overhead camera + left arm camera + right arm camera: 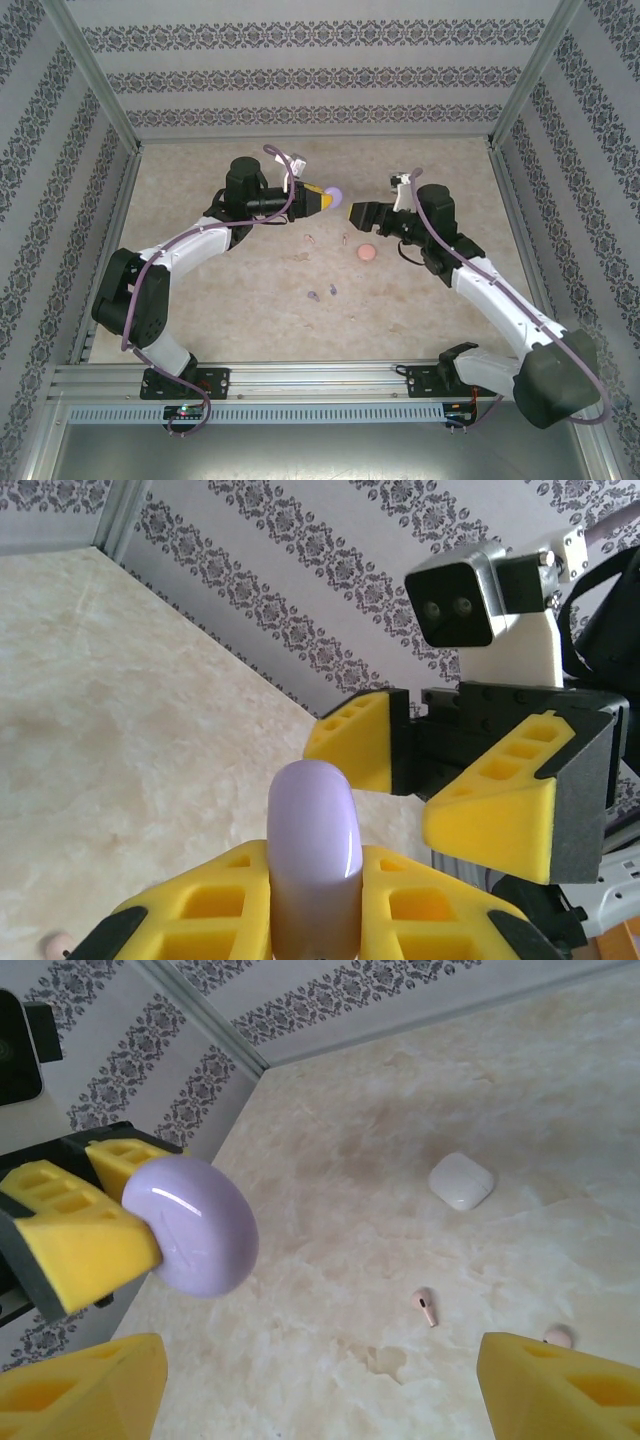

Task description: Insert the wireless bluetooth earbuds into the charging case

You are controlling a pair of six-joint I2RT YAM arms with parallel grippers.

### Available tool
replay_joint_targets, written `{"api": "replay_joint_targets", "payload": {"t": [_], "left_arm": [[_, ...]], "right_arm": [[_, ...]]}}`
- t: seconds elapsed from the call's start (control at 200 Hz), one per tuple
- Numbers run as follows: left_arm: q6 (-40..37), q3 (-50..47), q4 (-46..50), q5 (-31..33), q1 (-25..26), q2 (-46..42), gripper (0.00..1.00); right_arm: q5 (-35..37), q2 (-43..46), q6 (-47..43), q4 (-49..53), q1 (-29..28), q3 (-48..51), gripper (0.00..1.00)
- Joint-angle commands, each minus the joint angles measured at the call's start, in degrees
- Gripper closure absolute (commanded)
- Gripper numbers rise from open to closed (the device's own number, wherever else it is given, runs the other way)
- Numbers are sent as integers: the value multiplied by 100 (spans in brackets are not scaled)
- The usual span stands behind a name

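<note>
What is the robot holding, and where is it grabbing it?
The left claw pinches the purple charging case by its sides at one end; the rounded other end sticks out. The right claw is open, holding nothing.

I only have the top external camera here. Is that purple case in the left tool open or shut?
Observer: Shut, it seems. The right wrist view shows the purple case as a smooth shell with no gap, pinched by the left tool.
Operator: Is the right tool touching it?
Observer: No. In the left wrist view the right tool stands wide open, apart from the case.
Operator: Is there a white case anywhere?
Observer: Yes. A white case lies shut on the table, with a pink earbud lying apart from it.
</note>
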State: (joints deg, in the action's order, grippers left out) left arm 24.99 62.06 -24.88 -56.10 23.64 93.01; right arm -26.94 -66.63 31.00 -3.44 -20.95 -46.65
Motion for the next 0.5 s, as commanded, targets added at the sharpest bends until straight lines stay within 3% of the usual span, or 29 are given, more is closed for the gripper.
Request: {"api": "replay_joint_targets", "payload": {"t": [0.0, 0.27, 0.495], "left_arm": [[-157, 149, 114, -261, 56, -46, 100], [-135, 142, 91, -344, 72, -70, 100], [-115, 81, 51, -349, 76, -240, 100]], "right_arm": [[-217, -235, -237, -305, -149, -351, 20], [-132, -681, -269, -333, -338, -790, 22], [11, -878, -231, -420, -214, -583, 28]]}}
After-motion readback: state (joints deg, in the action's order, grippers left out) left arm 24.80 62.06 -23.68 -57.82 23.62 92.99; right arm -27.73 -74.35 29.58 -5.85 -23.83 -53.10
